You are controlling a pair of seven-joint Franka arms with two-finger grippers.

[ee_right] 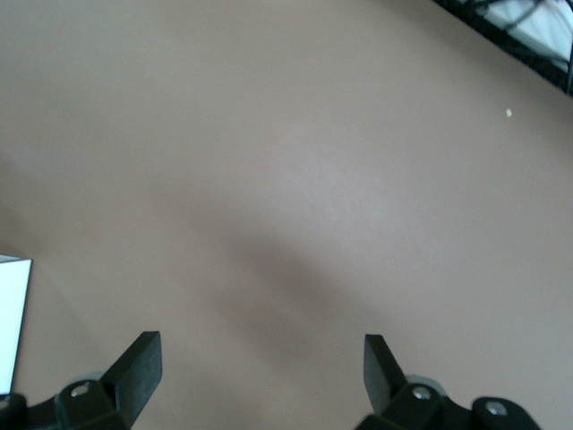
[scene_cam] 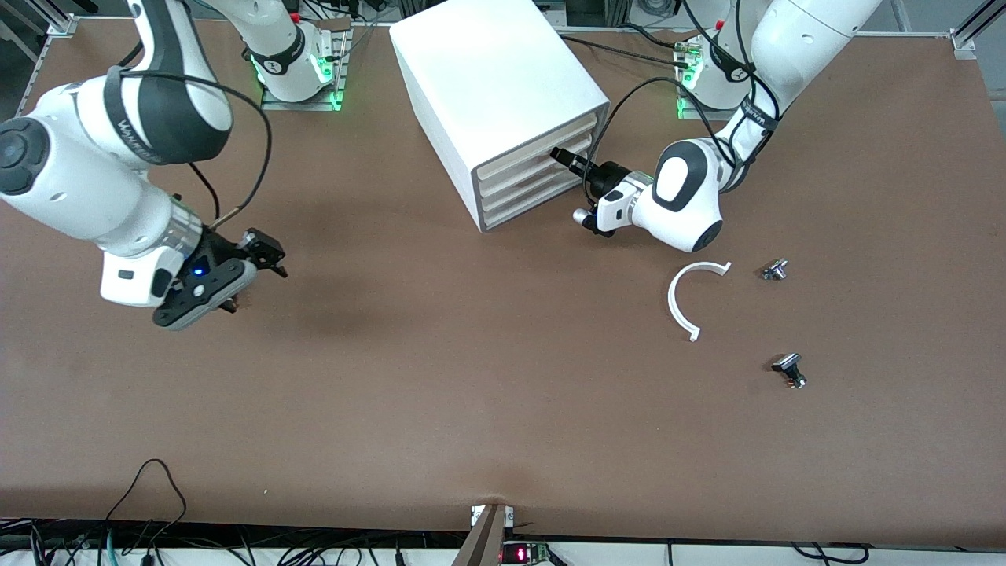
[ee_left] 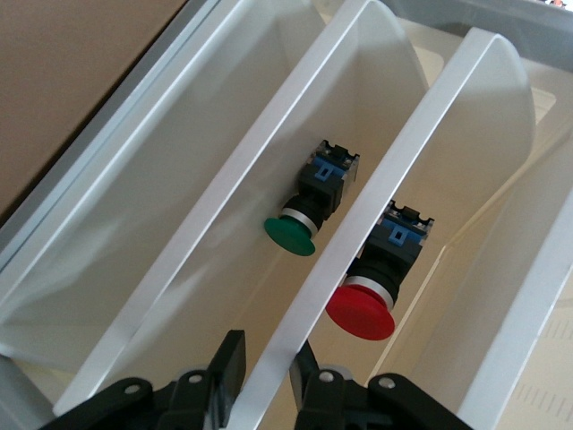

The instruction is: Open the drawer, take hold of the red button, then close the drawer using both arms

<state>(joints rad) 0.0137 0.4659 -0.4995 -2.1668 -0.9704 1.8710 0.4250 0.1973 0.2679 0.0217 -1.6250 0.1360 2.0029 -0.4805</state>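
Observation:
The white cabinet [scene_cam: 487, 86] stands near the robots' bases with its four drawers facing the left arm's end of the table. My left gripper [scene_cam: 562, 155] is at an upper drawer's front. In the left wrist view its fingers [ee_left: 269, 372] are closed on a white drawer lip [ee_left: 358, 215]. The red button [ee_left: 360, 311] lies in the tray on one side of that lip, a green button [ee_left: 291, 235] in the tray on the other. My right gripper [scene_cam: 263, 263] hangs open and empty over bare table [ee_right: 286, 179] at the right arm's end, and that arm is moving.
A white C-shaped piece [scene_cam: 685, 299] lies on the table, nearer to the front camera than the left arm's wrist. Two small dark metal parts [scene_cam: 775, 270] [scene_cam: 789, 369] lie toward the left arm's end. Cables run along the table's front edge.

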